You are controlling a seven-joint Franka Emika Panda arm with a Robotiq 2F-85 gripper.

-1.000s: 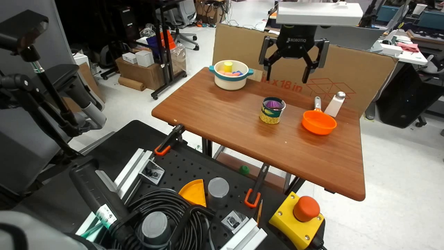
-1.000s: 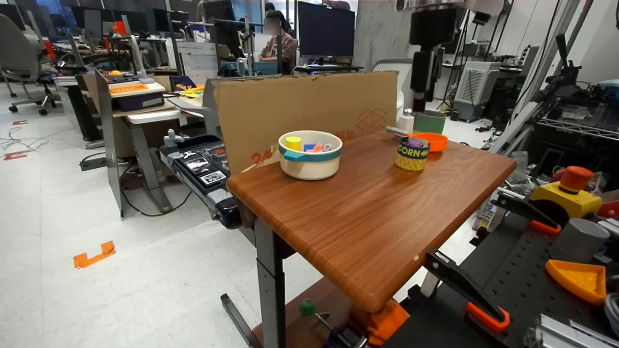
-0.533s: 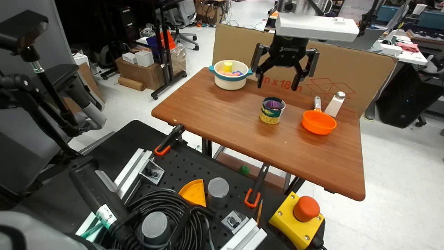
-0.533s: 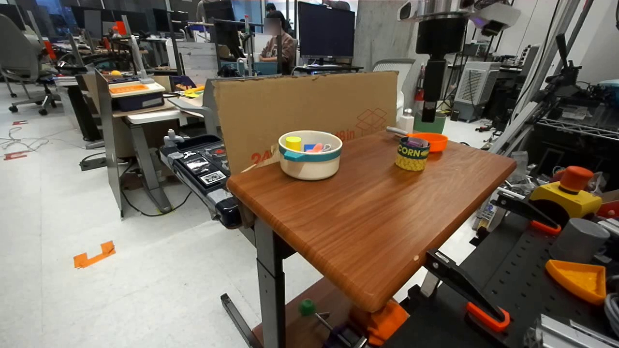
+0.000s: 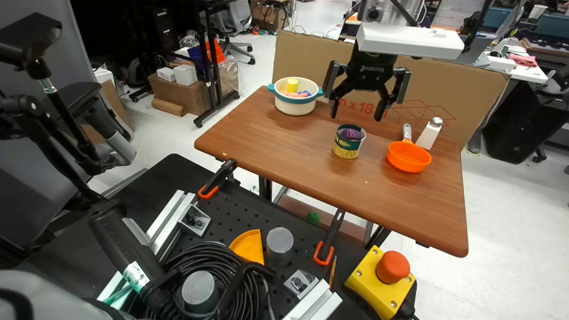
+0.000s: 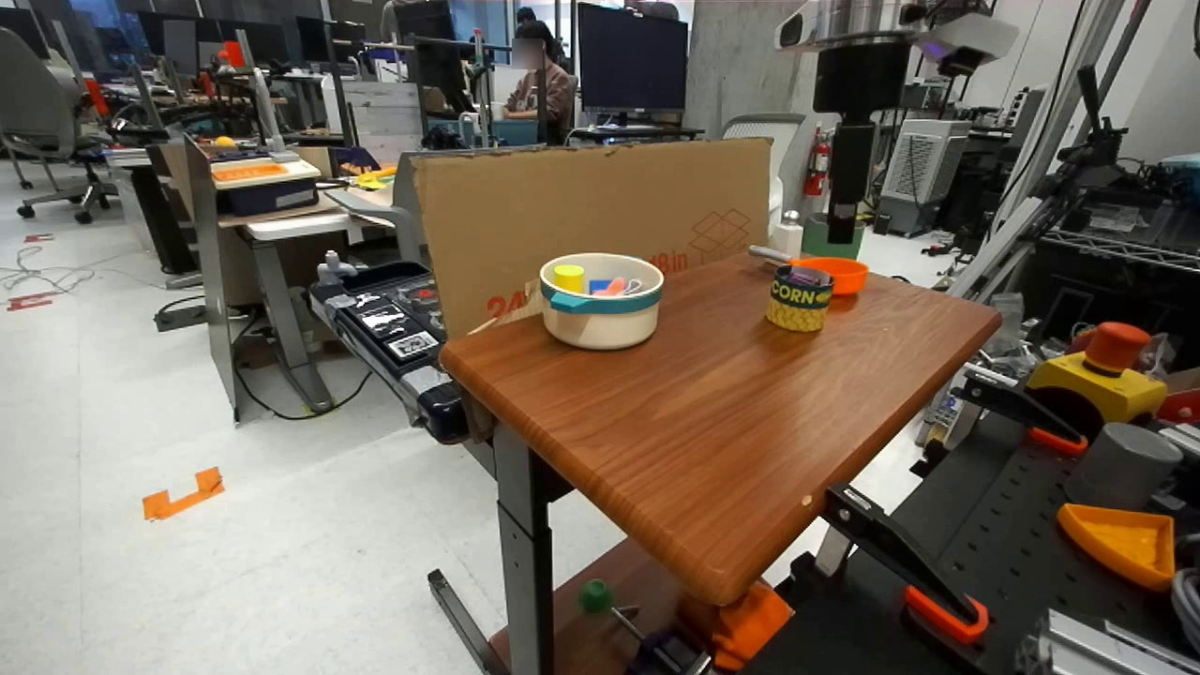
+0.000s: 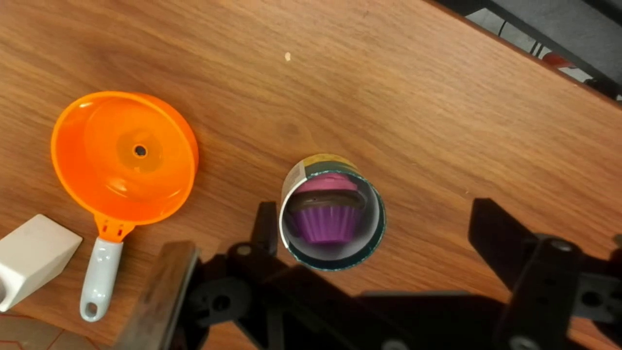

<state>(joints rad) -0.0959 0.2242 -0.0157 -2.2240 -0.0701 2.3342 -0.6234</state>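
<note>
Corn can (image 5: 347, 146) stands up straight on the brown table (image 5: 289, 146), and one cupcake (image 7: 326, 211) is tucked inside it, purple at the bottom with a brown and pink top. The robot arm (image 6: 858, 19) comes in from up high, and its gripper (image 5: 356, 114) hangs with its tips pointing down at the table. It has two black fingers (image 5: 379, 111), and they are spread wide apart. The tips are higher than the can and apart from it. In the wrist view, the can shows between the fingers, much closer to one finger than to the other.

Now I count. There is one corn can and one cupcake. One orange pan (image 5: 408, 160) with one pale handle is near the can, and one white shaker (image 5: 428, 135) with a silver top is just beside that handle. Toward the other end of the table sits one cream pot (image 5: 295, 108) with two blue-green handles. One yellow block (image 5: 292, 84) is in the pot, with pink and blue pieces that are too jumbled for me to count. One big cardboard sheet (image 5: 466, 89) stands up along the back of the table. Two clamps (image 5: 331, 235) with orange ends are at the edge of the black board (image 5: 242, 213), and one red button (image 5: 393, 266) pokes up from one yellow box (image 5: 378, 289).
</note>
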